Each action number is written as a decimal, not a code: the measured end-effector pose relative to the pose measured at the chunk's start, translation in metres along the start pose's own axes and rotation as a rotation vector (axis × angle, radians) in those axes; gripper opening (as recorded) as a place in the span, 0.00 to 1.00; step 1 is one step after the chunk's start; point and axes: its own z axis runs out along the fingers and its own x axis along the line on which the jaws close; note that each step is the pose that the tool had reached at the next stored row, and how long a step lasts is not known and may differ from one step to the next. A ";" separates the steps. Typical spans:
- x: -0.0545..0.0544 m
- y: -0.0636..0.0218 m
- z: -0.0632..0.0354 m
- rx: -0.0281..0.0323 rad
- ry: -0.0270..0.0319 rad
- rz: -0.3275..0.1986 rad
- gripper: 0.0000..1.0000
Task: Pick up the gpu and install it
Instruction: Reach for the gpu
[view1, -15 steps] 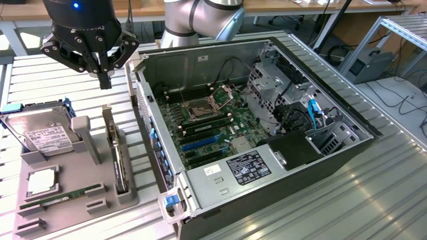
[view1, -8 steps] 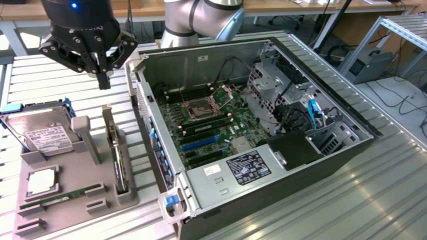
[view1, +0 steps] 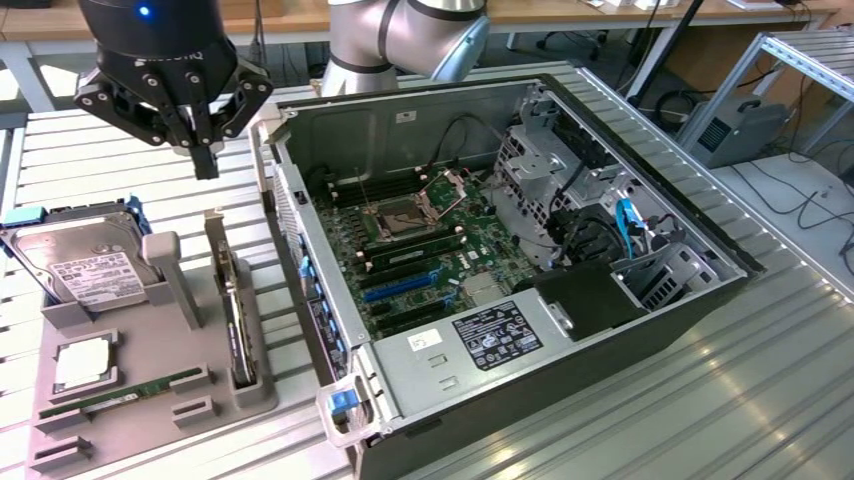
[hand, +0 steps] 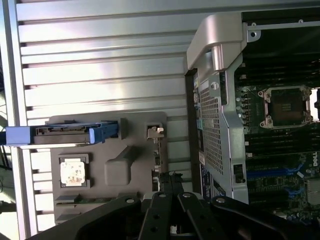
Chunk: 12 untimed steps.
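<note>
Nearest me, a grey holder tray (view1: 140, 345) is sitting on the slatted metal worktop (view1: 667, 400), carrying a RAM stick (view1: 120, 395) and a processor chip (view1: 83, 362). Just behind those, the gpu (view1: 235, 300) is standing on its long edge in a slot on the side of the tray closest to the open computer case (view1: 400, 120). Its silver bracket end is pointing away from me. I am judging it light and stiff but fragile. It is a thin board, best pinched across its upper edge, clear of the components. The hard drive (view1: 80, 265) is propped beside it on the side away from the case, its white label too small to read. Farther back, the gripper (view1: 204, 168) is hovering near the tray's far end, fingers pressed fully together and holding nothing. Inside the case, the power supply (view1: 501, 340) is showing a black label I cannot make out, and white letters on the motherboard (hand: 280, 165) seem to read DELL.
</note>
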 end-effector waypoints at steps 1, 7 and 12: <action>0.000 0.0000 0.0000 0.0000 0.0000 0.000 0.11; 0.002 -0.0001 -0.0001 0.0000 0.0000 0.000 0.11; 0.003 -0.0002 -0.0001 0.0000 0.0000 0.000 0.11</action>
